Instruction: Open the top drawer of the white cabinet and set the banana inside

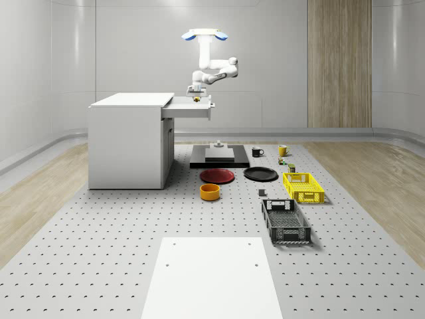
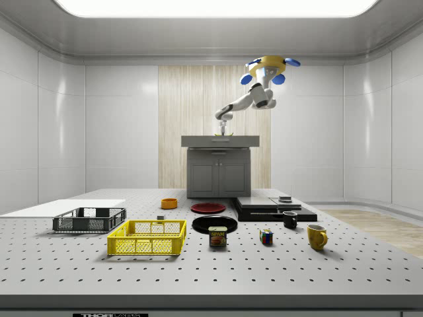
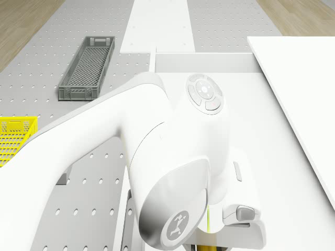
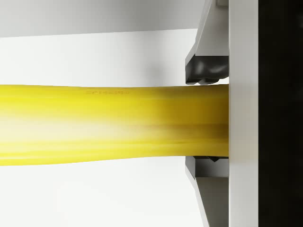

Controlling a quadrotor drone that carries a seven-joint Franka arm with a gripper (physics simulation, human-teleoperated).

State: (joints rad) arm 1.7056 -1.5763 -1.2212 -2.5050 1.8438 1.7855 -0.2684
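Wrist view: pincer (image 4: 208, 120) pinching the banana (image 4: 113, 124) between both dark pads.
From the side, the drone (image 2: 271, 66) hovers at the white cabinet's (image 2: 219, 173) one o'clock; from above, the banana hangs over the pulled-out top drawer (image 1: 189, 107).

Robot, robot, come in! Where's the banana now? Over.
Drone hovering beside cabinet. Gripper over open drawer, jaws on either side of banana. Nothing in the way.

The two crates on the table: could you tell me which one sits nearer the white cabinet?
The yellow crate; the dark grey crate lies farther from the white cabinet.
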